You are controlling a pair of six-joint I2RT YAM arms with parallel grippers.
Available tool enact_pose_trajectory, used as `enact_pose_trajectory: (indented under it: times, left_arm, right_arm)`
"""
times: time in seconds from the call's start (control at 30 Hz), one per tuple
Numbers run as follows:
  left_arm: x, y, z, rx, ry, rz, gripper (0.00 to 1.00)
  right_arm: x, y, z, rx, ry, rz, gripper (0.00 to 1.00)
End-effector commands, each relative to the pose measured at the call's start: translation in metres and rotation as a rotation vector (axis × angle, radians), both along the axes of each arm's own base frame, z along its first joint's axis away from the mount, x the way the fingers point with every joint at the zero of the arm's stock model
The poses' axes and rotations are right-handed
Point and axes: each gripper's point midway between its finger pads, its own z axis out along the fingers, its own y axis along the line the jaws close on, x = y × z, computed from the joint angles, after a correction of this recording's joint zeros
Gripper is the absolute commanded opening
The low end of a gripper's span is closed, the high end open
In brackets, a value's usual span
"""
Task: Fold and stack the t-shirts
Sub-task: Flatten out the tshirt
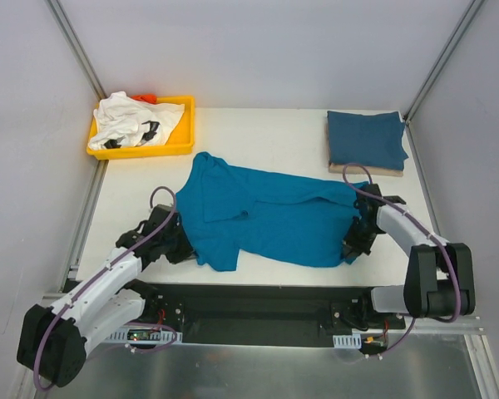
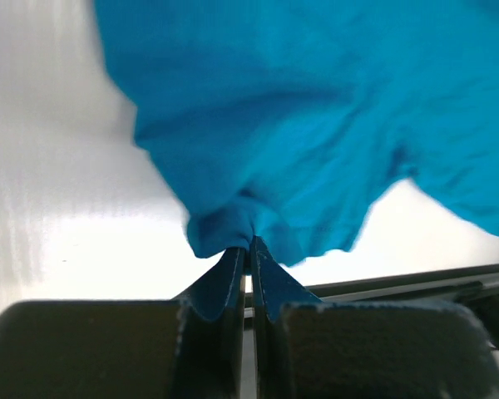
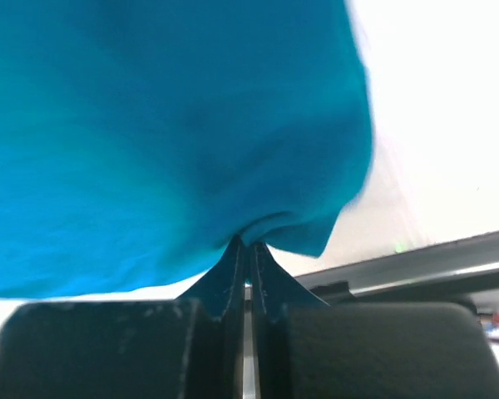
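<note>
The teal-blue t-shirt (image 1: 266,216) is the largest thing on the white table (image 1: 258,133). It lies spread across the middle, a soft knit with shallow wrinkles. One end reaches toward the far left, and a folded-over flap lies on its left half. Its near edge sags in a loose curve between the two arms.

At the far right sits the darker blue t-shirt (image 1: 366,140), folded into a neat, flat square. A tan edge shows beneath its near side, perhaps a thin board, though the view is too coarse to be sure.

At the far left is a rectangular yellow plastic tray (image 1: 183,133) with a glossy raised rim. It holds the white t-shirt (image 1: 133,123), crumpled in a heap with black marks showing in its folds. A small orange-red thing (image 1: 145,98) shows at the tray's far edge.

The left gripper (image 2: 248,249) is at the teal shirt's near left corner. Its dark, wedge-shaped jaws are pressed together on a bunched tuck of cloth. The right gripper (image 3: 248,245) is at the near right edge, jaws likewise clamped on a small pucker of the teal fabric.
</note>
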Motion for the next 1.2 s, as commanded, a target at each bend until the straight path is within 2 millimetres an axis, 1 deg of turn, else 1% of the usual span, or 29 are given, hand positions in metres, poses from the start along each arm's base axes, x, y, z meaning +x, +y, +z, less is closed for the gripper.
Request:
enact_pose_trajectory:
  times: [0.0, 0.03, 0.07, 0.1, 0.13, 0.17, 0.23, 0.27, 0.33, 0.37, 0.43, 0.47, 0.5, 0.53, 0.57, 0.6, 0.63, 0.67, 0.7, 0.73, 0.77, 0.8, 0.83, 0.87, 0.93, 0.97, 1.07, 1.13, 1.17]
  left_arm:
    - [0.037, -0.011, 0.066, -0.061, -0.244, -0.028, 0.0]
    - [0.041, -0.011, 0.076, -0.062, -0.288, -0.04, 0.0]
    - [0.048, -0.01, 0.1, -0.072, -0.374, -0.032, 0.0]
    - [0.052, -0.008, 0.113, -0.066, -0.426, -0.037, 0.0]
    - [0.055, -0.005, 0.131, -0.068, -0.493, -0.034, 0.0]
    - [0.061, -0.003, 0.16, -0.074, -0.574, -0.025, 0.0]
    - [0.067, 0.004, 0.193, -0.051, -0.682, -0.012, 0.0]
    - [0.071, 0.011, 0.227, -0.041, -0.769, 0.017, 0.0]
    - [0.076, 0.024, 0.264, -0.002, -0.887, 0.053, 0.0]
    - [0.075, 0.027, 0.297, -0.015, -0.969, 0.068, 0.0]
    - [0.073, 0.028, 0.338, -0.02, -1.1, 0.042, 0.0]
    - [0.066, 0.031, 0.369, -0.039, -1.174, 0.048, 0.0]
    - [0.064, 0.032, 0.384, -0.028, -1.217, 0.035, 0.0]
    - [0.062, 0.033, 0.398, -0.029, -1.243, 0.038, 0.0]
    - [0.053, 0.038, 0.426, -0.054, -1.308, 0.054, 0.0]
    - [0.049, 0.038, 0.438, -0.056, -1.339, 0.047, 0.0]
    - [0.046, 0.036, 0.45, -0.071, -1.37, 0.03, 0.0]
    - [0.036, 0.039, 0.47, -0.088, -1.418, 0.031, 0.0]
    - [0.031, 0.039, 0.48, -0.088, -1.446, 0.016, 0.0]
    - [0.026, 0.037, 0.489, -0.094, -1.468, -0.002, 0.0]
    - [0.012, 0.039, 0.509, -0.111, -1.523, -0.018, 0.0]
    - [0.004, 0.039, 0.518, -0.108, -1.558, -0.048, 0.0]
    - [-0.004, 0.041, 0.528, -0.109, -1.59, -0.055, 0.0]
    - [-0.021, 0.046, 0.548, -0.122, -1.65, -0.059, 0.0]
    - [-0.036, 0.052, 0.564, -0.111, -1.711, -0.069, 0.0]
    - [-0.051, 0.057, 0.579, -0.116, -1.76, -0.065, 0.0]
    - [-0.08, 0.067, 0.601, -0.113, -1.85, -0.072, 0.0]
    - [-0.091, 0.07, 0.609, -0.111, -1.883, -0.078, 0.0]
    - [-0.102, 0.074, 0.617, -0.115, -1.915, -0.078, 0.0]
  right_arm:
    - [0.07, -0.001, 0.071, -0.021, -0.381, 0.102, 0.01]
    - [0.081, 0.0, 0.095, -0.027, -0.459, 0.137, 0.01]
    - [0.082, -0.006, 0.108, -0.06, -0.495, 0.146, 0.01]
    - [0.084, -0.006, 0.128, -0.062, -0.568, 0.158, 0.01]
    - [0.093, -0.006, 0.154, -0.067, -0.643, 0.175, 0.01]
    - [0.093, -0.007, 0.167, -0.069, -0.676, 0.179, 0.01]
    - [0.098, -0.007, 0.199, -0.069, -0.774, 0.172, 0.01]
    - [0.103, -0.007, 0.224, -0.073, -0.846, 0.159, 0.01]
    - [0.104, -0.012, 0.254, -0.095, -0.945, 0.131, 0.01]
    - [0.108, -0.015, 0.28, -0.107, -1.027, 0.117, 0.01]
    - [0.105, -0.024, 0.312, -0.149, -1.127, 0.082, 0.01]
    - [0.104, -0.027, 0.326, -0.168, -1.169, 0.085, 0.01]
    - [0.1, -0.031, 0.352, -0.182, -1.237, 0.071, 0.01]
    - [0.095, -0.036, 0.368, -0.208, -1.279, 0.056, 0.01]
    - [0.092, -0.038, 0.379, -0.22, -1.31, 0.053, 0.01]
    - [0.084, -0.042, 0.404, -0.233, -1.373, 0.047, 0.01]
    - [0.08, -0.043, 0.415, -0.239, -1.4, 0.04, 0.01]
    - [0.073, -0.045, 0.426, -0.242, -1.427, 0.037, 0.01]
    - [0.069, -0.046, 0.435, -0.251, -1.449, 0.037, 0.01]
    - [0.06, -0.048, 0.454, -0.254, -1.498, 0.031, 0.01]
    - [0.052, -0.049, 0.463, -0.257, -1.526, 0.029, 0.01]
    - [0.048, -0.05, 0.47, -0.262, -1.548, 0.026, 0.01]
    - [0.038, -0.052, 0.486, -0.27, -1.595, 0.029, 0.01]
    - [0.033, -0.052, 0.492, -0.272, -1.612, 0.03, 0.01]
    - [0.018, -0.054, 0.506, -0.282, -1.658, 0.041, 0.01]
    - [0.008, -0.055, 0.516, -0.287, -1.691, 0.041, 0.01]
    - [-0.016, -0.056, 0.536, -0.292, -1.762, 0.058, 0.01]
    - [-0.03, -0.053, 0.546, -0.276, -1.809, 0.08, 0.01]
    - [-0.035, -0.051, 0.55, -0.265, -1.827, 0.086, 0.01]
